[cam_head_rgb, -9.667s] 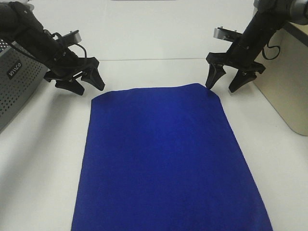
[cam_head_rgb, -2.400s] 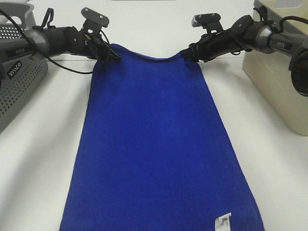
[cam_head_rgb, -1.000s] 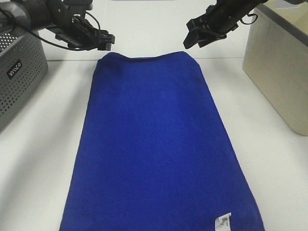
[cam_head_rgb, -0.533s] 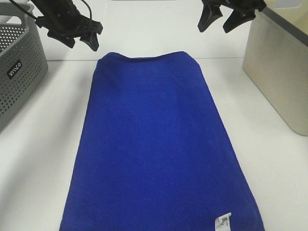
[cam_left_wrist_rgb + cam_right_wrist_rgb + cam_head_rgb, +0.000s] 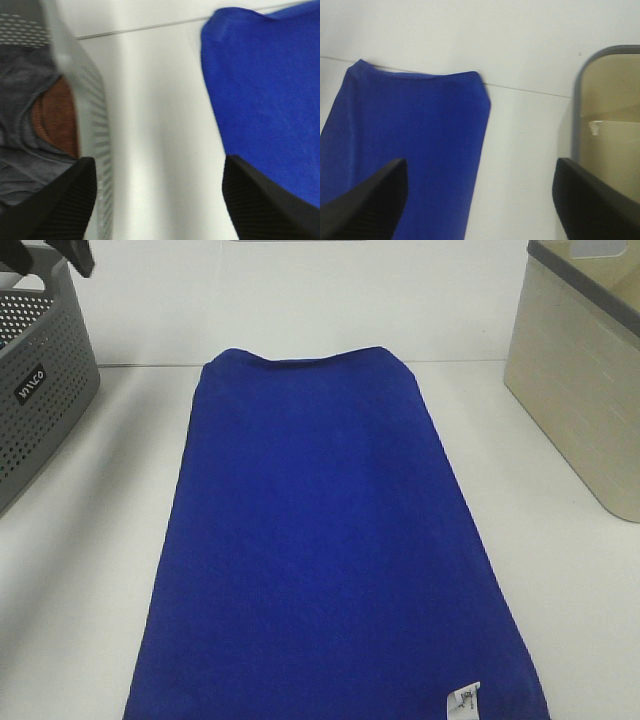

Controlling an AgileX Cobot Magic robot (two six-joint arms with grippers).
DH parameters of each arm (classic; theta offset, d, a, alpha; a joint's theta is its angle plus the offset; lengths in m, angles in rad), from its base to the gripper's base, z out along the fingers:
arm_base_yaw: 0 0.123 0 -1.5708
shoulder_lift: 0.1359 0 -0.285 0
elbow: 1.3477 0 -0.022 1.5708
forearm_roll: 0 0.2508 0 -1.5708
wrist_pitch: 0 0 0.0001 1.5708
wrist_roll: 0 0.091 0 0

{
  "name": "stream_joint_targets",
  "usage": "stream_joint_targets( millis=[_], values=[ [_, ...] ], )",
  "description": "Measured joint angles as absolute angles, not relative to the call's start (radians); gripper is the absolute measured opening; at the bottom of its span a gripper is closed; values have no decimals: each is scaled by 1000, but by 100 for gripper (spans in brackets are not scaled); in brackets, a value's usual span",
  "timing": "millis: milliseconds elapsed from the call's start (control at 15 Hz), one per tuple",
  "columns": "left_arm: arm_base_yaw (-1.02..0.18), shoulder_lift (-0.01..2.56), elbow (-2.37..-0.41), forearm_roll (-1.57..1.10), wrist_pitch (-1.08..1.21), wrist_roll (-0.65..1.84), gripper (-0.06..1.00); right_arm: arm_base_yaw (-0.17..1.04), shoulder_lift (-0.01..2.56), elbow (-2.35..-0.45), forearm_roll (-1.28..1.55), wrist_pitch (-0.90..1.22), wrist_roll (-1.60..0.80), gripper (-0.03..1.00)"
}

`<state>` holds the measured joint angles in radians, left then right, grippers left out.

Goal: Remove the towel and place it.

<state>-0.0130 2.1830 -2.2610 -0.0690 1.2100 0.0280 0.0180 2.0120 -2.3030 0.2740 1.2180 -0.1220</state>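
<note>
The towel [image 5: 335,540] lies flat on the white table [image 5: 90,570], filling the centre of the frame between the grey basket [image 5: 40,390] at upper left and the beige bin [image 5: 585,380] at upper right. Both the left gripper [image 5: 157,200] and the right gripper [image 5: 480,200] hang with jaws spread and empty. The step looks finished; lifting the arms straight clear would leave the cloth unwrinkled.

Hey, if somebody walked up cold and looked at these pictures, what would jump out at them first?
The big royal-blue towel, spread flat down the middle of the white table. Then the two bins flanking it: a perforated grey basket at the left edge and a beige bin at the right.
</note>
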Motion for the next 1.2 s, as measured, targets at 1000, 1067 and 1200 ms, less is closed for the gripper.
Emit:
stream_joint_targets(
  millis=[1000, 1067, 1200],
  values=[
    [114, 1302, -1333, 47, 1129, 75, 67, -60, 677, -1026, 198, 1219, -48, 75],
    [114, 1182, -1192, 54, 1049, 77, 67, -60, 548, -970, 205, 1219, -33, 75],
    [114, 1054, -1057, 54, 987, 78, 67, -60, 442, -910, 203, 1219, -38, 75]
  ],
)
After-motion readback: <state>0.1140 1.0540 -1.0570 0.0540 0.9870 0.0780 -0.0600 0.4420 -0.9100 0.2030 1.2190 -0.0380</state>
